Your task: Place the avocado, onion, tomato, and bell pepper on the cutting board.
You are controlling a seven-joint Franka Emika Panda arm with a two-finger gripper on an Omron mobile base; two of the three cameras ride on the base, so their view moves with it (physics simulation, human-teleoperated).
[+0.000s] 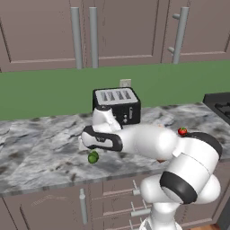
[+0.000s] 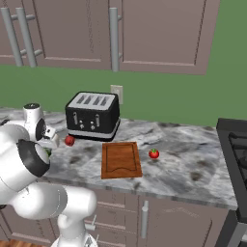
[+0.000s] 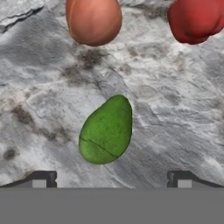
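Note:
The green avocado [image 3: 106, 131] lies on the marble counter [image 3: 175, 109], centred just ahead of my open gripper [image 3: 111, 179], whose fingertips [image 3: 43, 178] stand wide on either side. From the left base view the gripper [image 1: 91, 149] hovers right above the avocado [image 1: 93, 157]. Beyond it sit the orange-tan onion [image 3: 93, 19] and the lumpy red bell pepper [image 3: 194, 19]. That bell pepper [image 2: 70, 140] rests in front of the toaster. The cutting board [image 2: 120, 159] lies flat to its right, with the tomato [image 2: 154, 154] just off its right edge. The tomato [image 1: 182, 131] peeks over my arm.
A black toaster [image 2: 92, 115] stands against the green back wall behind the board. A stove [image 2: 234, 144] borders the counter on the right. Cabinet doors with long handles hang above, and drawers sit below the counter's front edge.

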